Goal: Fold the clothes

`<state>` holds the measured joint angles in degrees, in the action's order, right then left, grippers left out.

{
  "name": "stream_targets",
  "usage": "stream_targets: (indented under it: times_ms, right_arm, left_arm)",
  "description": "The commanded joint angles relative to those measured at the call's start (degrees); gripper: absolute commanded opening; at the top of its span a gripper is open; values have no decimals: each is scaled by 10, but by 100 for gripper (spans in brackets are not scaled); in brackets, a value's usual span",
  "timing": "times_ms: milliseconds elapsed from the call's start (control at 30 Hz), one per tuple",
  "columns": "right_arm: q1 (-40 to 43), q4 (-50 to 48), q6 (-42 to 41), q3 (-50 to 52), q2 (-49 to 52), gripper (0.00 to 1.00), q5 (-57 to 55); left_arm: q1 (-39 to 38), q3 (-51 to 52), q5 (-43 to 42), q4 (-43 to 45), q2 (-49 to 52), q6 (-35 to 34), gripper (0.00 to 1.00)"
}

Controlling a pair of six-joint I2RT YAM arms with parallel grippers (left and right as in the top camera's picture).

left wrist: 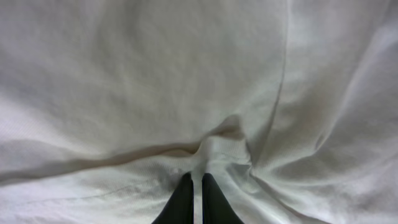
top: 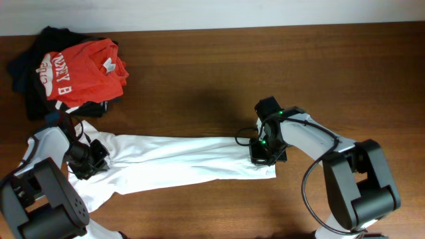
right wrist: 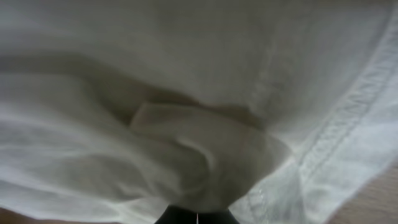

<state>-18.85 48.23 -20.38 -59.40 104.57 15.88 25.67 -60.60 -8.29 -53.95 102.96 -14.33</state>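
A white garment [top: 179,159] lies stretched in a long band across the wooden table. My left gripper [top: 89,159] is down on its left end, shut on a pinch of the white cloth [left wrist: 217,146]; the dark fingertips [left wrist: 196,186] are nearly touching. My right gripper [top: 265,151] is down on the garment's right end, shut on a bunched fold of the cloth [right wrist: 205,162], next to a stitched hem [right wrist: 342,124]. The fingertips [right wrist: 198,218] show only at the frame's bottom edge.
A pile of clothes sits at the table's back left, with a red printed shirt [top: 83,66] on top of dark garments [top: 26,73]. Bare wooden table [top: 265,73] lies behind the white garment.
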Motion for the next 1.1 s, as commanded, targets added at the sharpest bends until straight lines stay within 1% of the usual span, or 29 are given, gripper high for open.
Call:
stream_targets:
  times_ms: [0,100,167,300,467,533,567,600,633,667,700,733,767,833,867,933,1000,1067]
  right_arm:
    - [0,-7,-17,4,34,4,-81]
    - [23,7,-55,3,43,4,-131]
    - [50,21,-56,-2,42,4,-137]
    - [105,56,-14,-35,41,4,-136]
    - [140,146,20,-129,40,4,-135]
    - [148,190,20,-174,39,5,-146]
    - [154,213,20,-197,38,19,-152]
    - [163,232,20,-218,38,42,-157]
    - [176,250,20,-238,38,99,-166]
    - [187,255,20,-247,38,99,-169]
    - [204,254,22,-251,38,99,-168]
    - [224,252,23,-251,38,99,-168]
    - [239,249,30,-249,38,99,-166]
    - [280,242,36,-239,38,99,-149]
    - [300,234,50,-230,38,99,-118]
    - [326,205,126,-203,38,99,-15]
    - [339,180,174,-170,38,99,58]
    - [338,152,203,-128,38,99,103]
  left_arm:
    - [-2,-8,6,-2,-12,12,6]
    - [-2,-8,6,-2,-12,12,1]
    - [-2,-11,6,-7,-13,12,1]
    - [-2,-34,6,-31,-22,12,1]
    - [-2,-80,3,-89,-53,12,1]
    - [-2,-88,1,-107,-73,12,1]
    - [-2,-90,1,-114,-86,12,2]
    - [-2,-90,-2,-119,-101,12,7]
    - [-2,-90,-6,-125,-113,12,16]
    - [-2,-90,-10,-128,-123,12,18]
    - [-2,-90,-12,-129,-130,12,37]
    - [-2,-90,-14,-130,-134,12,78]
    - [-2,-90,-16,-132,-134,12,97]
    - [-2,-90,-19,-137,-133,12,99]
    - [-2,-90,-19,-139,-133,12,99]
    - [-2,-90,-20,-139,-133,11,99]
    - [-2,-89,-20,-139,-133,11,99]
    - [-2,-89,-20,-139,-133,11,99]
